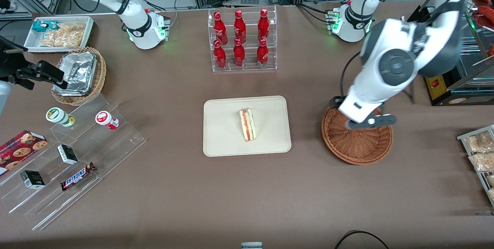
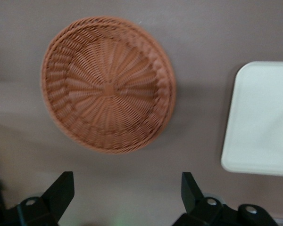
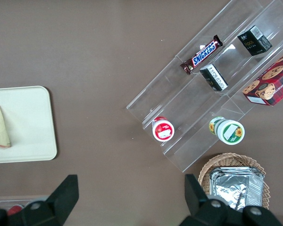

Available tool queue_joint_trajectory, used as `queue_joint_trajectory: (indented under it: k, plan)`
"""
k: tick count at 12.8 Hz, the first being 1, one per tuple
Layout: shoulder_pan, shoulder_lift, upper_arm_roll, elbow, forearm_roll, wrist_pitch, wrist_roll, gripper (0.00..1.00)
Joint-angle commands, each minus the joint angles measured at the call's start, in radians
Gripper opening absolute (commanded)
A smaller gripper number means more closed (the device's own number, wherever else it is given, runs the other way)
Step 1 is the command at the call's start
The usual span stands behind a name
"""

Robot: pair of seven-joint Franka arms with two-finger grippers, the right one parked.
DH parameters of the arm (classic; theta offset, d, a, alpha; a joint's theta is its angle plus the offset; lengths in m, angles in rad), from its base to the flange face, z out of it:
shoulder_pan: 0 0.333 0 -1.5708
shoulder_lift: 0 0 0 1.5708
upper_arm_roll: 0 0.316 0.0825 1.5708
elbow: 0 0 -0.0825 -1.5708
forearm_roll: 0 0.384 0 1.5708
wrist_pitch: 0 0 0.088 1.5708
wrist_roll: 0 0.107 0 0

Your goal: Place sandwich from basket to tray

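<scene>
Brown tabletop (image 1: pixel 231 187) is seen throughout, with the sandwich (image 1: pixel 247 124) already laid on the tray (image 1: pixel 222 125), well away from the gripper (image 2: pixel 127 190), which hangs open and empty above the basket (image 2: pixel 108 84); only the wrist view shows all of the basket's bare weave, which the arm partly hides from the front

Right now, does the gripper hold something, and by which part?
Nothing. The gripper hangs open above the empty basket; the sandwich lies on the tray.

The left arm reaches down over the basket (image 1: pixel 357 141). Its gripper (image 2: pixel 127 195) hangs above it, fingers (image 2: pixel 61 188) spread wide and holding nothing.
</scene>
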Motion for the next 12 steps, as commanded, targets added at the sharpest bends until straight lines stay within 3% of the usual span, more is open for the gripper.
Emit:
queue_joint_trajectory:
  k: [1,7,12]
  plan:
    - [0.085,-0.102,-0.011,-0.044,-0.039,-0.077,0.143,1.00]
    - [0.220,-0.215,-0.004,0.011,-0.030,-0.202,0.411,1.00]
    - [0.228,-0.237,0.058,0.018,-0.041,-0.162,0.453,1.00]
